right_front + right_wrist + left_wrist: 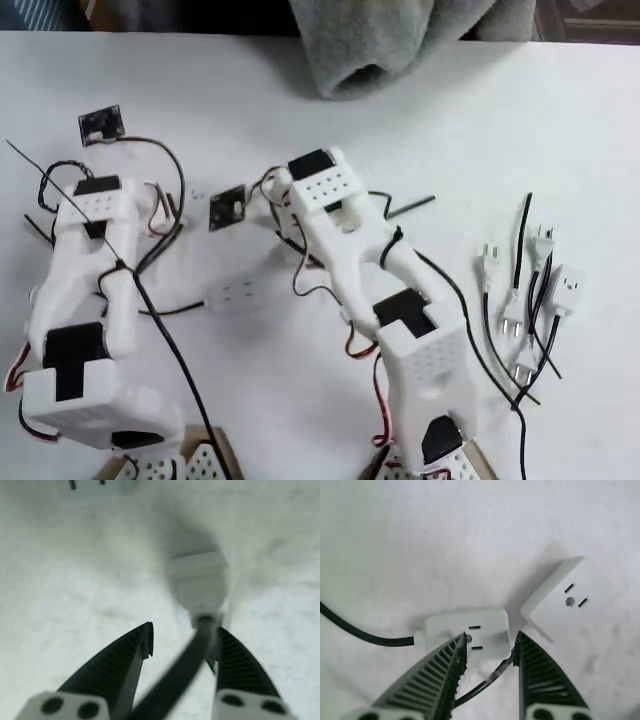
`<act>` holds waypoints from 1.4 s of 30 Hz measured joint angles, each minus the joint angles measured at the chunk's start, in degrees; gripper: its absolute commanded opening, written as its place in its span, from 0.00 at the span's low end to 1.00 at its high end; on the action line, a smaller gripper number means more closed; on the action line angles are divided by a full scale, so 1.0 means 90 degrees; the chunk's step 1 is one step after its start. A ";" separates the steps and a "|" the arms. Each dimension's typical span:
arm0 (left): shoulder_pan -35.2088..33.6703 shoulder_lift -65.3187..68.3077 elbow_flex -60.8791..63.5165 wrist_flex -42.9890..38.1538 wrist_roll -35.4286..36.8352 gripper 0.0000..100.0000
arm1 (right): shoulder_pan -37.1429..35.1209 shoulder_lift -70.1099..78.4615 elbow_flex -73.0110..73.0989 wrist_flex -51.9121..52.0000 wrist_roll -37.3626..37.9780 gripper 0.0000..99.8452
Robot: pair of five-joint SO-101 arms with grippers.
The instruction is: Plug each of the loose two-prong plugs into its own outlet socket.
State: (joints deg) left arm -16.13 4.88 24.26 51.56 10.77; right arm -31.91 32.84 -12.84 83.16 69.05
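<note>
In the left wrist view my left gripper [491,641] is open, low over a white outlet socket [470,630] with two slots and a black cable. The socket's end lies between the fingertips. A second white socket [565,592] lies tilted just beyond it. My right gripper [184,631] is open over a white plug body [197,582]. The plug's black cable [175,680] runs back between the fingers, close to one of them. In the high view a white socket block [232,292] lies between the two arms. Several loose two-prong plugs [515,300] with black cables lie at the right.
A grey cloth [390,40] lies at the back edge of the white table [480,130]. Another white socket [568,287] sits among the plugs at the right. Thin black and red wires trail around both arms. A socket's edge [95,485] lies farther off in the right wrist view.
</note>
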 measured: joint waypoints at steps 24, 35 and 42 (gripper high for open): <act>0.0000 0.0000 0.0000 0.0000 0.0000 0.17 | -0.0147 0.0947 -0.1944 0.1661 -0.0987 0.31; 0.0000 0.0000 0.0000 0.0000 0.0000 0.17 | 0.0166 0.1573 -0.2061 0.0420 -0.1006 0.27; 0.0000 0.0000 0.0000 0.0000 0.0000 0.17 | 0.0313 0.1729 -0.2618 0.0293 -0.0977 0.08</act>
State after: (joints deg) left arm -16.13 4.88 24.26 51.56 10.77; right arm -29.10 48.40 -36.40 85.80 60.26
